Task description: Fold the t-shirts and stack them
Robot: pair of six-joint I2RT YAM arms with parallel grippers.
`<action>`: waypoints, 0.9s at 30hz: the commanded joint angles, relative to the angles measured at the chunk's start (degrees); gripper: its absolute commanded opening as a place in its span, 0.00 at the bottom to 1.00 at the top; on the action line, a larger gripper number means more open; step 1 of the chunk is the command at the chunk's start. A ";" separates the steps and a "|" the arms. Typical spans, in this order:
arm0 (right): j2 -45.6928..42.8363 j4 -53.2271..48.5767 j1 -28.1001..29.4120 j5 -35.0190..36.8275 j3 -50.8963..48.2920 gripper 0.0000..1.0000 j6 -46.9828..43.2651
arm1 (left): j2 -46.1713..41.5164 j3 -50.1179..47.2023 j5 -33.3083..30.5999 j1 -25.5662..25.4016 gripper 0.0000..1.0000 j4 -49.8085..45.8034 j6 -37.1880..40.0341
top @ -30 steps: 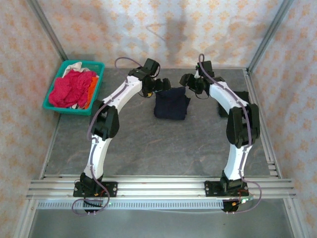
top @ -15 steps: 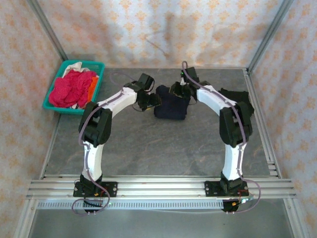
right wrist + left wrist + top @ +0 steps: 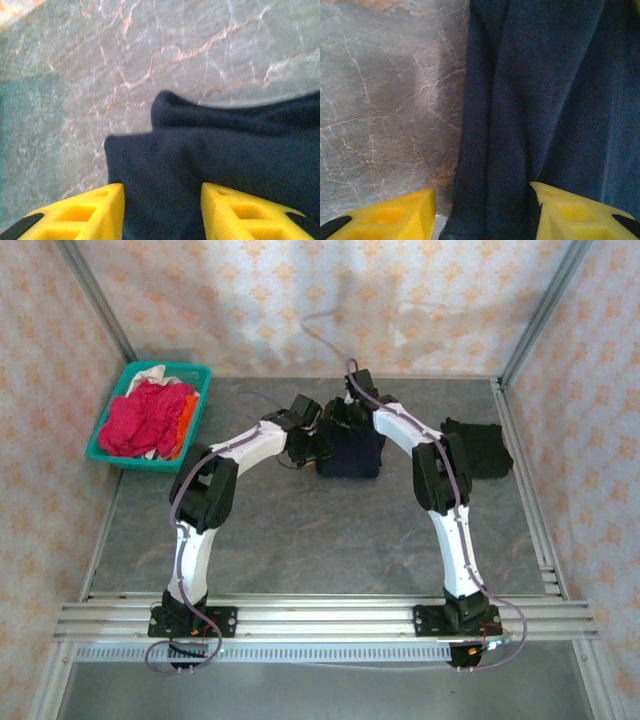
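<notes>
Navy t-shirt [image 3: 352, 454] is lying folded at the mid-rear of the worktop [image 3: 300, 540]; black t-shirt [image 3: 480, 448] is sitting well to its right. Left end effector [image 3: 482, 202] is straddling the navy shirt's left edge, fingers spread. Right end effector [image 3: 162, 192] is likewise spread over a corner, with cloth between the fingers but not pinched. I am judging the cloth soft, light and floppy (layers will likely slide apart), so I am planning to pinch all layers at a folded edge.
</notes>
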 commanded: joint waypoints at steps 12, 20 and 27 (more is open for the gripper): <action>1.30 -2.52 -2.40 2.64 10.51 0.71 0.33 | -1.62 0.05 -0.36 0.13 0.55 -2.56 0.43; -20.11 9.17 -6.20 6.86 -21.94 0.80 -0.35 | -6.96 -0.25 -0.84 0.18 0.72 -1.69 1.66; -21.78 7.93 -7.63 6.01 -30.88 0.81 -4.64 | -5.23 2.97 -0.17 1.45 0.84 -0.52 2.59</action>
